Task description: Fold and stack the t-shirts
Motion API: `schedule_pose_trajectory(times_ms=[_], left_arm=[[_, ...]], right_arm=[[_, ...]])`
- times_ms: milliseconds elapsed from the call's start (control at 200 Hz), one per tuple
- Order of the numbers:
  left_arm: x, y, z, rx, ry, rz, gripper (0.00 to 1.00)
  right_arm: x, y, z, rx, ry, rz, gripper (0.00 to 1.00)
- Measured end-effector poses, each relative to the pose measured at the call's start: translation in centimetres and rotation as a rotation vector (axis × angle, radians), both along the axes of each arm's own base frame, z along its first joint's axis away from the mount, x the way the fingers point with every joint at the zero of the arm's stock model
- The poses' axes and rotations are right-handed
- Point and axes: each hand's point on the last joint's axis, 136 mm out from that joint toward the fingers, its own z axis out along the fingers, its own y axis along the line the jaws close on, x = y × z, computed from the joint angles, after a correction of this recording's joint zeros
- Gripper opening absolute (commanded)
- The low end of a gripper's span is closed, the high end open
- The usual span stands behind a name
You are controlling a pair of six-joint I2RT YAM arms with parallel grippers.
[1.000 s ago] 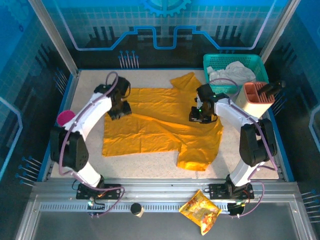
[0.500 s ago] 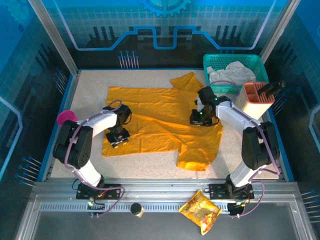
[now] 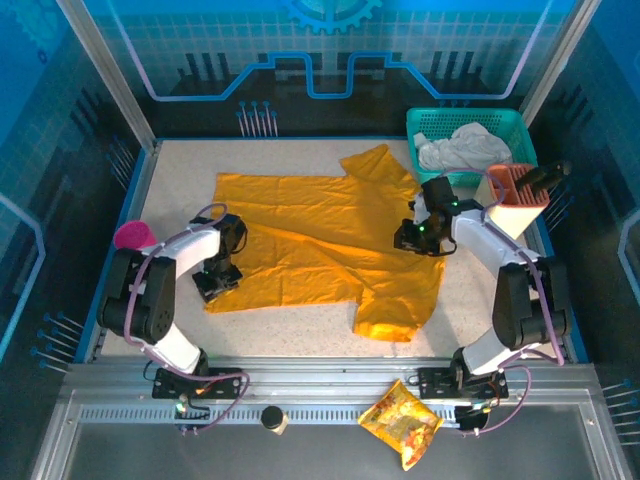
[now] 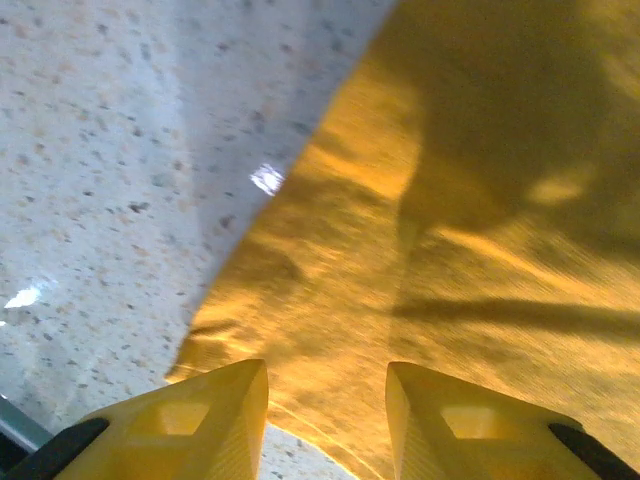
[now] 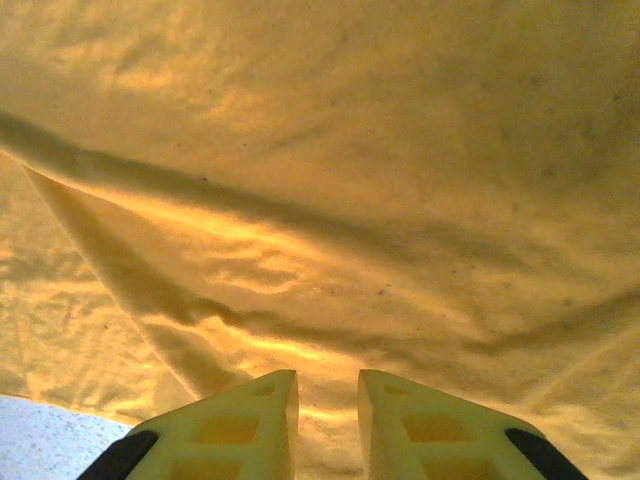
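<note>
Left gripper (image 3: 215,283) is down at the left edge of the t-shirt (image 3: 320,235), close to its near corner. On the left wrist cam I see the yellow fingers (image 4: 200,420) spread with a clear gap. The cloth's edge runs diagonally ahead of them, with speckled table (image 3: 180,170) to one side. Nothing looks pinched there.

Right gripper (image 3: 418,240) hovers over the right-hand end of the shirt, roughly between the two sleeves. On its wrist cam the fingers (image 5: 240,420) are nearly together, just a thin slot between them. Wrinkled orange-yellow cloth lies below the tips and a fold ridge runs toward them. Honestly can't tell if it has fabric nipped or is just hovering over it.

The shirt itself is lying mostly flat across the middle of the table, hem end toward the left arm. One sleeve points to the back, near the teal basket (image 3: 520,125), which has a white cloth (image 3: 465,145) bunched in it. The other sleeve droops toward the near edge. A snack packet (image 3: 402,420) is lying on the front rail, well apart from the shirt.
</note>
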Motion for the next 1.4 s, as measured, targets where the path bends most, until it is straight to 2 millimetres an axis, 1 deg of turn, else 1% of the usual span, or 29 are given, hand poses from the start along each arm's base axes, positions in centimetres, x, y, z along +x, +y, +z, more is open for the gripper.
schedule_pose_trajectory(times_ms=[95,205,255,315,320,400,445,526,561,616,696,766,881,941,996,1256,1396], left_arm=[[-0.1,0.6,-0.1,0.005,0.0,0.02,0.37],[0.5,0.2,-0.2,-0.012,-0.024,0.023,0.34],[0.8,-0.1,-0.2,-0.028,-0.038,0.018,0.22],[1.3,-0.7,0.1,-0.046,-0.06,0.014,0.0],[1.4,-0.8,0.1,-0.048,-0.064,0.009,0.0],[2.5,-2.0,1.4,-0.072,-0.118,-0.017,0.0],[3.4,-2.7,2.5,-0.091,-0.166,-0.031,0.0],[4.7,-3.5,4.2,-0.12,-0.239,-0.044,0.0],[4.9,-3.6,4.7,-0.125,-0.26,-0.044,0.0],[5.1,-3.8,4.8,-0.134,-0.27,-0.039,0.0],[5.2,-4.2,4.1,-0.15,-0.257,-0.027,0.0],[5.1,-4.6,2.7,-0.162,-0.231,-0.023,0.0],[3.9,-5.3,-0.3,-0.165,-0.149,-0.022,0.0],[3.3,-5.5,-1.4,-0.157,-0.113,-0.025,0.0],[3.6,-5.8,-1.3,-0.156,-0.122,-0.026,0.0],[3.5,-5.6,-1.3,-0.136,-0.12,-0.014,0.0],[2.3,-4.7,-1.2,-0.092,-0.074,-0.011,0.0]], right_arm=[[0.2,-0.7,0.3,0.014,-0.01,-0.014,0.25],[0.2,-1.1,0.7,0.027,-0.023,-0.021,0.25],[0.2,-1.2,1.1,0.03,-0.035,-0.022,0.25],[0.2,-1.3,1.5,0.034,-0.047,-0.022,0.26],[0.3,-1.3,1.5,0.034,-0.048,-0.022,0.26],[0.3,-1.3,1.9,0.039,-0.061,-0.023,0.26],[0.3,-1.3,2.0,0.043,-0.063,-0.024,0.26],[0.3,-1.3,2.1,0.046,-0.062,-0.022,0.26],[0.2,-1.3,2.1,0.048,-0.062,-0.022,0.26],[0.3,-1.3,2.1,0.049,-0.062,-0.022,0.26],[0.3,-1.3,2.1,0.049,-0.061,-0.022,0.26],[0.2,-1.3,2.0,0.05,-0.059,-0.023,0.25],[0.2,-1.4,1.9,0.05,-0.054,-0.025,0.25],[0.2,-1.3,1.9,0.05,-0.053,-0.024,0.25],[0.2,-1.4,1.8,0.05,-0.052,-0.025,0.25],[0.3,-1.6,1.8,0.05,-0.05,-0.032,0.25],[0.3,-1.7,1.8,0.051,-0.05,-0.035,0.25]])
